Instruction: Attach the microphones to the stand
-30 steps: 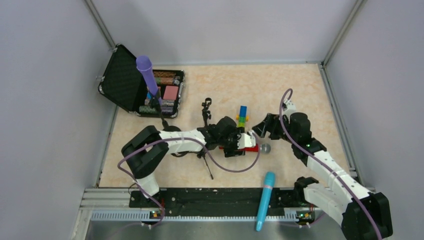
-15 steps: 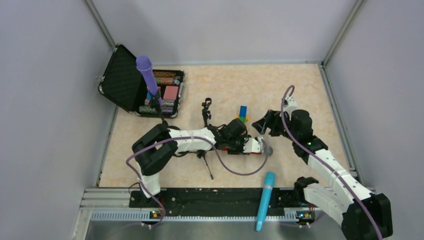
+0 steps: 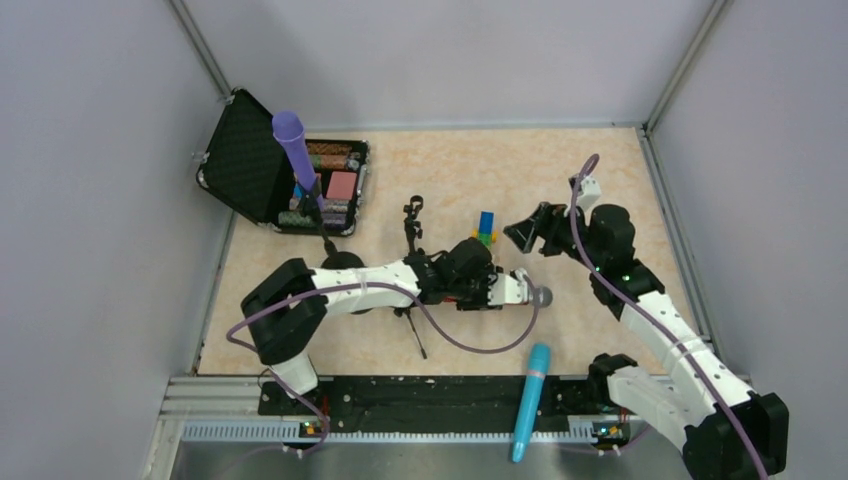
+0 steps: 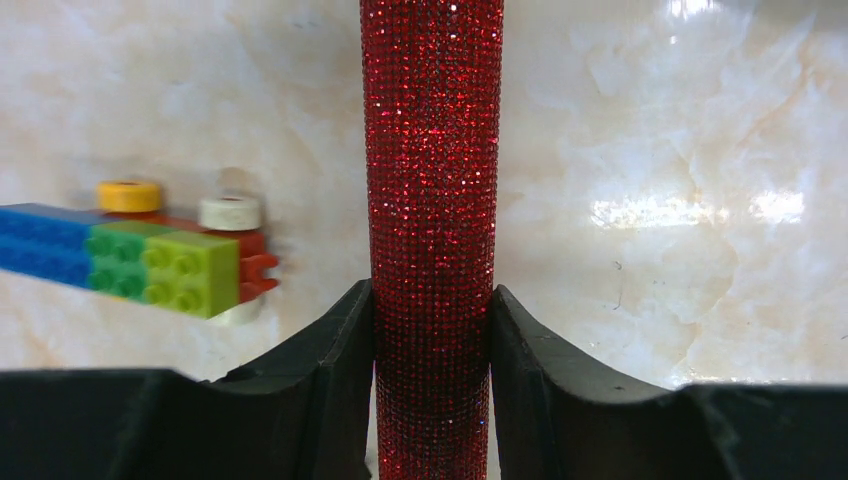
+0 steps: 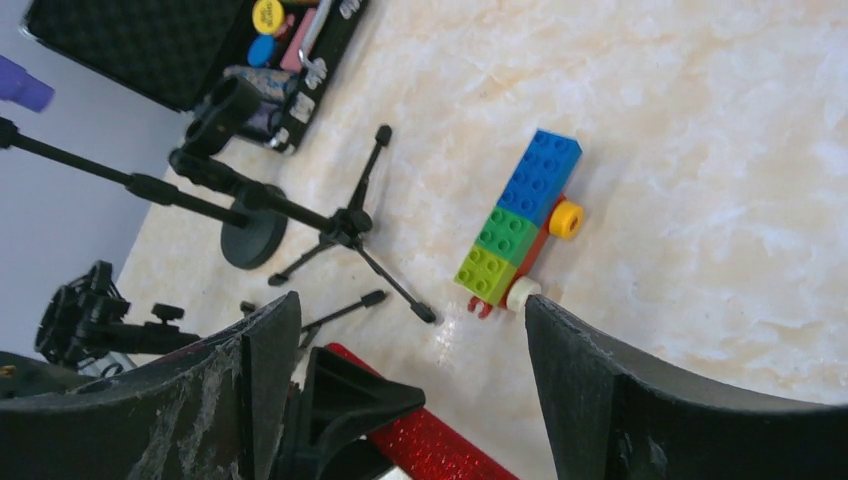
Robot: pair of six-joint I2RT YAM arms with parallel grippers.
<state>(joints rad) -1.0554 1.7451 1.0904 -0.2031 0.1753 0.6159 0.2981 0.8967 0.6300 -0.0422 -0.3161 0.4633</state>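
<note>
My left gripper [image 3: 503,289] is shut on the glittery red microphone [image 3: 528,294], whose silver ball head points right, low over the table. In the left wrist view the red shaft [image 4: 432,180] runs straight up between my two pads [image 4: 340,350]. My right gripper [image 3: 527,231] is open and empty, above and behind the red microphone [image 5: 440,450]. The purple microphone [image 3: 293,148] sits tilted on a stand at the back left. An empty stand [image 3: 411,222] with a black clip stands left of my left gripper. The cyan-blue microphone [image 3: 530,398] lies by the near edge.
A multicoloured block toy [image 3: 485,228] lies just behind my left gripper; it also shows in the left wrist view [image 4: 130,255] and the right wrist view [image 5: 520,215]. An open black case [image 3: 270,175] stands at the back left. Tripod legs [image 5: 345,225] spread left of the toy.
My left gripper has closed on the red microphone. My right gripper has drawn back and up, away from the microphone's head.
</note>
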